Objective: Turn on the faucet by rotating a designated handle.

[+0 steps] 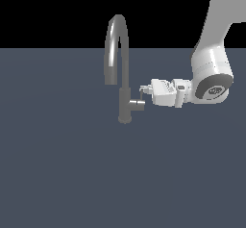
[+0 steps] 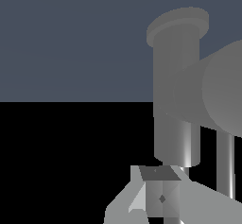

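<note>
the faucet (image 1: 117, 68) stands near the middle of the dark floor (image 1: 62, 174), its arched spout rising toward 12 o'clock and its darker base column below. the handle (image 1: 136, 105) juts from that column toward 3 o'clock in the exterior view. the gripper (image 1: 142, 90) reaches in horizontally from 3 o'clock on the white arm (image 1: 211, 73), its tips just above and beside the handle's outer end, where a thin lever seems to rise.

progress, as judged: the approach looks essentially complete, while the rotation itself appears not yet done; no water or other sign of an opened tap shows. whether the tips touch the lever cannot be told.

the exterior view gives the whole layout: arm, spout, handle and their spacing. the wrist view instead shows the base column and the handle (image 2: 222, 90) very close, with both fingers (image 2: 158, 194) in the foreground. the wrist view shows the claw pressed together.
</note>
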Robot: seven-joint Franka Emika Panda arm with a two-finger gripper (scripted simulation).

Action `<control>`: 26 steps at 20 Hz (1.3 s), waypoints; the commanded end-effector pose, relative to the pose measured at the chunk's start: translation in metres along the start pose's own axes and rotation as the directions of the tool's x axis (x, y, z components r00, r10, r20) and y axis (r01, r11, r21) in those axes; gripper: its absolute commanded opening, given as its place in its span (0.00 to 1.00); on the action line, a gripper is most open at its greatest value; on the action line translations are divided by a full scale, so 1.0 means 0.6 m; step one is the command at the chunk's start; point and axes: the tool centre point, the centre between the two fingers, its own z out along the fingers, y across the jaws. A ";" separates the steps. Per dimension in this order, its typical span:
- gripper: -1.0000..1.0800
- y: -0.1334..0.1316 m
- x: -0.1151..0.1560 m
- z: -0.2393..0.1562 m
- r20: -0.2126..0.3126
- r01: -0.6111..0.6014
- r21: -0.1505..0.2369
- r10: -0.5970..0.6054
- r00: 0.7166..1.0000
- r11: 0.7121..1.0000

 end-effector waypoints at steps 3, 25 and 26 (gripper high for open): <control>0.00 0.014 -0.006 0.000 0.000 0.000 0.000 0.000 1.000 1.000; 0.00 0.082 -0.019 0.001 -0.003 0.011 0.006 -0.011 1.000 1.000; 0.00 0.089 -0.016 0.001 -0.003 0.010 0.006 -0.010 1.000 1.000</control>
